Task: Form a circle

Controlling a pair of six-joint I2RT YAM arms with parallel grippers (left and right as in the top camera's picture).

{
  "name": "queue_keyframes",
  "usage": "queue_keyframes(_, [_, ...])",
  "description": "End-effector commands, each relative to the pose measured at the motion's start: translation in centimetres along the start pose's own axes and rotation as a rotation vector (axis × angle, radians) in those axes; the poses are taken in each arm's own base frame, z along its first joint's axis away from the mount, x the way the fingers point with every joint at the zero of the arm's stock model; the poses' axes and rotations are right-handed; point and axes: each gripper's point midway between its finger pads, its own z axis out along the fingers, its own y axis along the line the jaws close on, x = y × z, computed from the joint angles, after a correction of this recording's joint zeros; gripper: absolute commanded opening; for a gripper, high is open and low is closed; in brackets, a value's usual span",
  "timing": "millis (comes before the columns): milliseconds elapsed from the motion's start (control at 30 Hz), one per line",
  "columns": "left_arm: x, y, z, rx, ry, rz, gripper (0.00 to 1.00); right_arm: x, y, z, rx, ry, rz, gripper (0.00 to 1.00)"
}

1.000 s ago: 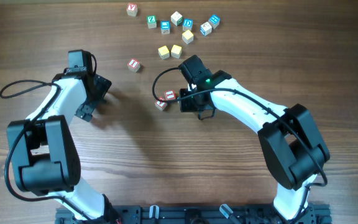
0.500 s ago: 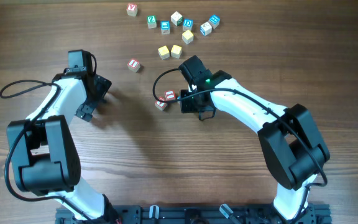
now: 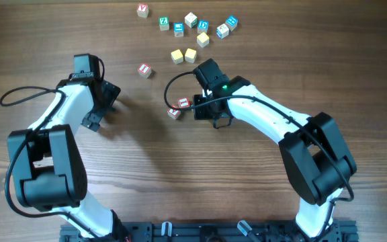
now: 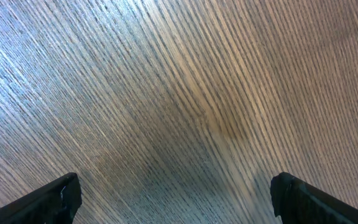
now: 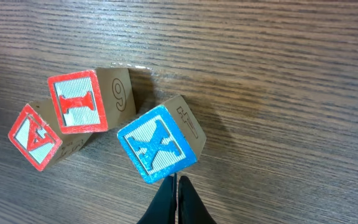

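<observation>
Circle: the circle (image 3: 182, 103) is an open huddle rather than a closed ring. I count three cubes near the middle of the counter (image 3: 180, 168), just left of the right end effector (image 5: 178, 185).

Red pair: the red "I" cube (image 5: 79, 101) carries a printed digit on its side face, and I cannot say whether it is a 6 or a 9. The second red cube (image 5: 35, 137) sits turned cornerwise at its lower left. Part of it is hidden behind the "I" cube, and I cannot read its letter with certainty.

Blue member: the blue "X" cube (image 5: 157, 144) is also turned cornerwise, just right of the "I" cube. In the overhead view the right end effector hides it completely.

Right end effector: its fingers are pressed together with nothing between them. The tips sit at the lower edge of the blue "X" cube, but I cannot tell whether they touch it.

Left end effector: the left end effector (image 3: 105, 107) has its jaws wide apart over bare wood, holds nothing and is well apart from the cubes. The wrist view shows only two fingertips (image 4: 48, 200) at the bottom corners; the frame cuts off the rest.

Loose cubes: a lone red-lettered cube (image 3: 144, 70) lies up-left of the huddle, and two plain yellow cubes (image 3: 177, 56) lie side by side above it. The far scatter (image 3: 203, 26) has blue, green and red faces too small for me to read.

Cable: a black cable (image 3: 168, 91) loops from the right arm just above the huddle.
</observation>
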Motion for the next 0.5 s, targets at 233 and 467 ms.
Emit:
queue_keyframes(233, [0.00,0.56,0.47,-0.024,-0.004,-0.002,1.00,-0.14,-0.29,0.56,0.018,-0.005,-0.006,0.04])
queue_keyframes(467, [0.00,0.56,0.47,-0.024,-0.004,-0.002,1.00,-0.30,-0.20,0.56,0.014,-0.011,-0.007,0.04])
